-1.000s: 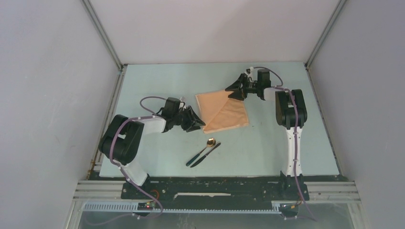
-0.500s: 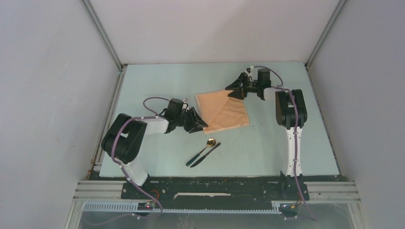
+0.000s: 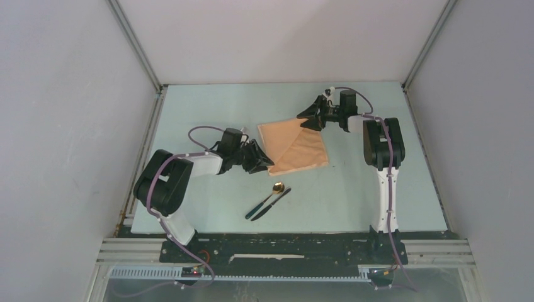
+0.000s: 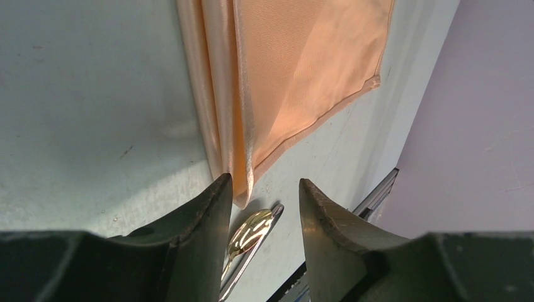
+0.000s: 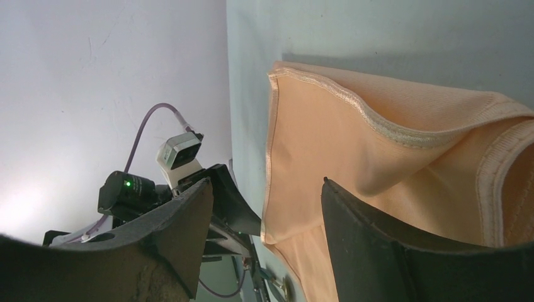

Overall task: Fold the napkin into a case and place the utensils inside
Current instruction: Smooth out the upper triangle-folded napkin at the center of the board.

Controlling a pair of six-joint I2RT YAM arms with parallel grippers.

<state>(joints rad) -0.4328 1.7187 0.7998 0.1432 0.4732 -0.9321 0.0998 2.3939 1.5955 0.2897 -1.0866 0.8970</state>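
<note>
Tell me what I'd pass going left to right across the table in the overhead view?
Left arm's black elbow → left gripper → napkin → right arm's black elbow. The utensils and the right gripper overlap the others, so they are left out.

One fixed high view, two close wrist views; all share the napkin.
The top camera looks down from the near edge over the whole surface. The left wrist camera, low behind the left hand, faces out between its fingers at the napkin ahead and the spoon near its fingertips. The right wrist camera, behind the right hand, faces across the napkin to the left arm beyond.
</note>
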